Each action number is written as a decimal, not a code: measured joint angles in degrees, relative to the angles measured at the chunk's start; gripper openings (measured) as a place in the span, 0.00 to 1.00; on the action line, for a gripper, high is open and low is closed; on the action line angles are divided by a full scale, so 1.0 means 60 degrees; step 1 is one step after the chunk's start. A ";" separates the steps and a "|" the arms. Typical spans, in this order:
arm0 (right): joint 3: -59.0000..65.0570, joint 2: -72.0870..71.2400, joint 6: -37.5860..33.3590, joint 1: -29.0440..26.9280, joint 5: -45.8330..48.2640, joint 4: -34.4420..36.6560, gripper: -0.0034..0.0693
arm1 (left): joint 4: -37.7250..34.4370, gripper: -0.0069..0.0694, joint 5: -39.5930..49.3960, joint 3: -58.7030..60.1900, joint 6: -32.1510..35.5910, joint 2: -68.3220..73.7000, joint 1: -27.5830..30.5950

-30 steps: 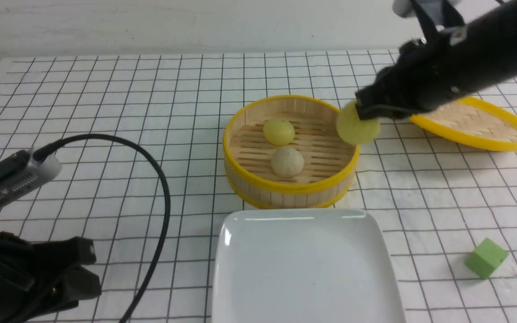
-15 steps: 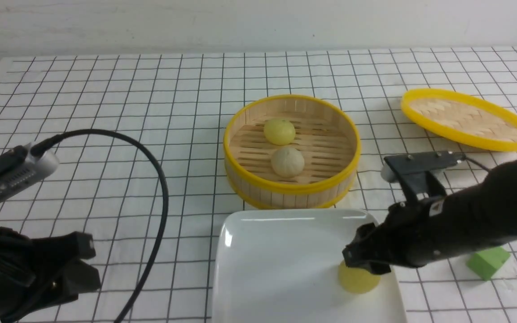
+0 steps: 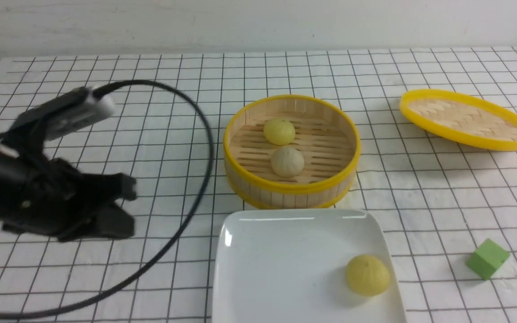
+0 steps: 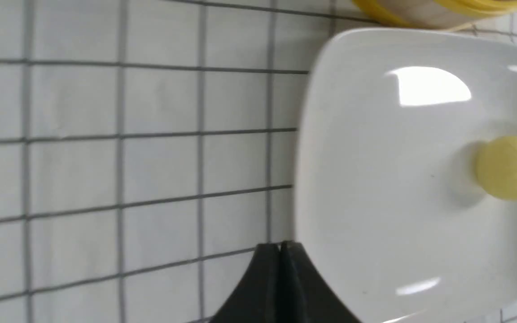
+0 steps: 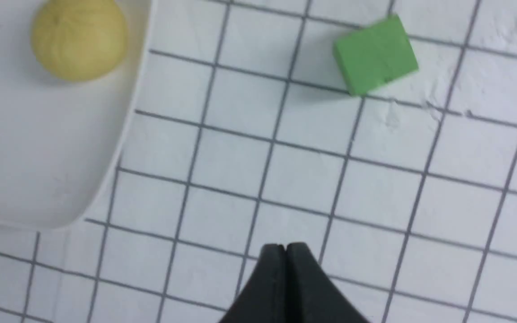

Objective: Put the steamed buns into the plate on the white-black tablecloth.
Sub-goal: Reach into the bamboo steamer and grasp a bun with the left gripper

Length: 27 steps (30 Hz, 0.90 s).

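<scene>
- Front view showed one pale yellow bun (image 3: pixel 368 281) lying in the white plate (image 3: pixel 285 251), near the middle of its right edge, on the gridded tablecloth (image 3: pixel 151 89).
- A second yellow bun (image 3: pixel 279 131) and an off-white bun (image 3: pixel 287 161) sat in the steamer basket (image 3: pixel 291 188) just behind the plate.
- Left gripper (image 4: pixel 281 247) hung over cloth left of the plate, jaws pressed together, empty.
- Right gripper (image 5: pixel 285 247) hung near the green cube (image 5: pixel 375 56), jaws likewise closed on nothing.

You are looking at no readable text here. Nothing is showing a label, brand, number or sign.
</scene>
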 joint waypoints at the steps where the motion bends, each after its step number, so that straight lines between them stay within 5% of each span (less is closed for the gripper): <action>1: 0.0217 -0.0162 0.0000 -0.0051 -0.0071 -0.0021 0.03 | -0.0014 0.09 -0.0076 -0.0391 -0.0004 0.0483 -0.0460; 9: 0.0876 -0.0609 0.0008 -0.0092 -0.0805 -0.0012 0.03 | 0.0934 0.25 -0.0277 -0.4171 -0.1443 0.4067 -0.2565; 14: 0.0896 -0.0612 0.0008 -0.0092 -0.1331 0.0023 0.03 | 0.1820 0.58 0.0174 -0.7170 -0.2242 0.6366 -0.2927; 18: 0.0896 -0.0612 0.0008 -0.0092 -0.1339 0.0023 0.04 | 0.1899 0.70 0.0251 -0.8329 -0.2334 0.7206 -0.2940; 23: 0.0896 -0.0612 0.0008 -0.0092 -0.1406 0.0131 0.04 | 0.1899 0.72 0.0251 -0.9011 -0.2345 0.8050 -0.2948; 27: 0.0896 -0.0612 0.0008 -0.0092 -0.1415 0.0194 0.04 | 0.1899 0.61 0.0160 -0.9011 -0.2380 0.8555 -0.2950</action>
